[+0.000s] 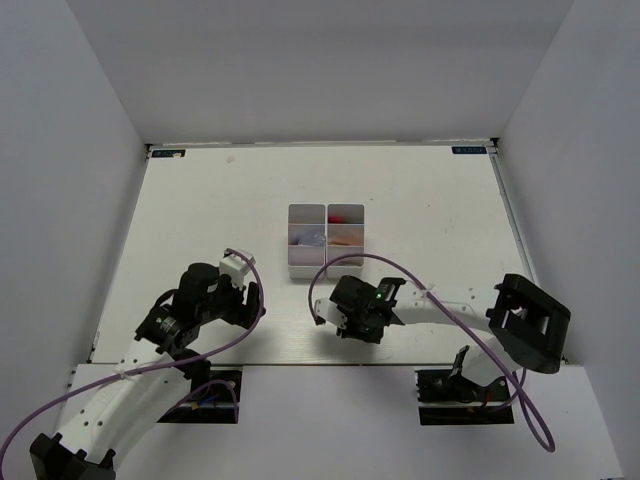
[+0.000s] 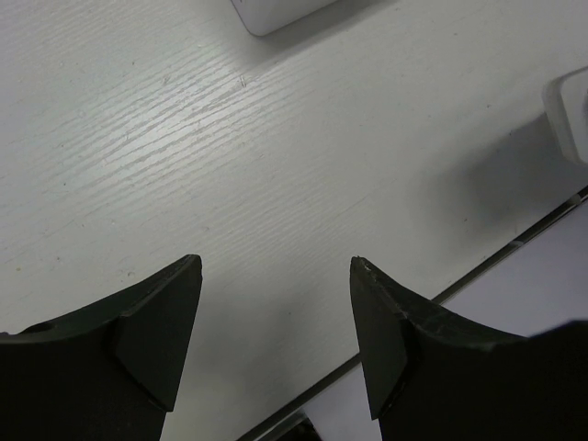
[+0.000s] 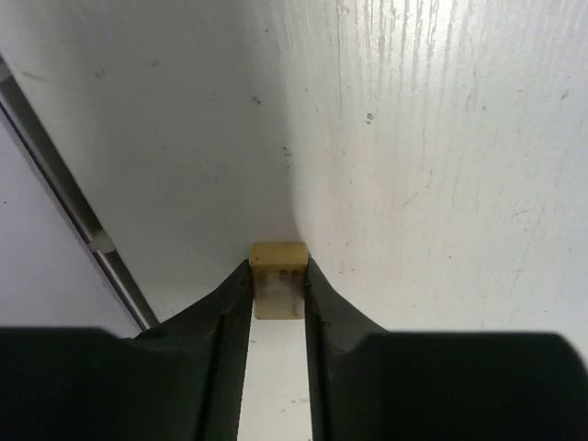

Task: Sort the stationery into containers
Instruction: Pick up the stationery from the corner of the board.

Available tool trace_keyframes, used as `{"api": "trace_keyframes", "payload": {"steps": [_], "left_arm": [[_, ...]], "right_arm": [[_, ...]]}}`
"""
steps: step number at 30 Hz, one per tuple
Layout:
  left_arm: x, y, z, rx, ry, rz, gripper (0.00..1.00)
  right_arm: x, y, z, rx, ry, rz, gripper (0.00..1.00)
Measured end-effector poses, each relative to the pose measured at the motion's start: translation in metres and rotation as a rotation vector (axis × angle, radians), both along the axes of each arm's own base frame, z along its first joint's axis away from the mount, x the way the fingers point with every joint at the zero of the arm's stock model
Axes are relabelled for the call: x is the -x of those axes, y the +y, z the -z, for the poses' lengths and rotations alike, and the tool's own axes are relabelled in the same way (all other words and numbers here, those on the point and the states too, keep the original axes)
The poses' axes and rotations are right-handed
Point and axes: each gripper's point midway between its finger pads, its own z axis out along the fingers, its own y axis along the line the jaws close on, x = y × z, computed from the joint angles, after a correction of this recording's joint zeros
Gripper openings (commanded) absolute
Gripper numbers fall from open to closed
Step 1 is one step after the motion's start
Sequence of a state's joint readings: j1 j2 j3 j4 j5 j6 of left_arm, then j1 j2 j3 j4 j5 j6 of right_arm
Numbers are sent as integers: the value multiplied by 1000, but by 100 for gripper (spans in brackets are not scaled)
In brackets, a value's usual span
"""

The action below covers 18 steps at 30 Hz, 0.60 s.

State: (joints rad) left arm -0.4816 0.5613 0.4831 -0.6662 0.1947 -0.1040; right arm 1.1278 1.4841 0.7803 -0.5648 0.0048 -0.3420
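Note:
In the right wrist view a tan eraser block (image 3: 278, 255) sits pinched between the two black fingers of my right gripper (image 3: 278, 268), which is shut on it just over the white table, near the front edge. The top view shows that gripper (image 1: 347, 325) low, in front of the containers; the block is hidden there. Two white three-compartment containers (image 1: 291, 240) (image 1: 364, 240) stand side by side at mid-table, holding red (image 1: 338, 214), bluish (image 1: 308, 238) and orange (image 1: 346, 238) stationery. My left gripper (image 2: 276, 268) hangs open over bare table at the near left (image 1: 248, 298), with nothing between its fingers.
The table's front edge strip (image 3: 69, 197) runs just left of the held block. One corner of a container (image 2: 276, 11) shows at the top of the left wrist view. White walls enclose the table on three sides. A purple cable (image 1: 330, 268) loops over each arm.

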Motion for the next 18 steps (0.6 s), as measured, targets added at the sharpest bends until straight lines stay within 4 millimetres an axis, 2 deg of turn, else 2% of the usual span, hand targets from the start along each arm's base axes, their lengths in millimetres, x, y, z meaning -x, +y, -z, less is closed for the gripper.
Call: {"api": "trace_keyframes", "payload": {"steps": [1,2,3,8,11,14,18], "left_arm": [[0,0,0,1,-1,0,76],[0,0,0,1,-2,0,76],[0,0,-1,1,-3,0,76],[0,0,-1,2,-4,0,76],[0,0,-1,2,-4,0,76],[0,0,0,0,-2,0,76],[0,0,0,-1,-1,1,76]], "right_arm": [[0,0,0,0,-10,-7,20],[-1,0,0,1,-18,-14,6],[-1,0,0,4,-22,-11,0],[-3,0,-3,4,-33,-25,0],[-19,-3,-9,17,-111,-39,0],[-43,3,-29,-5,-207,-51,0],[-77,30,-71,-95,-312,-53,0]]}}
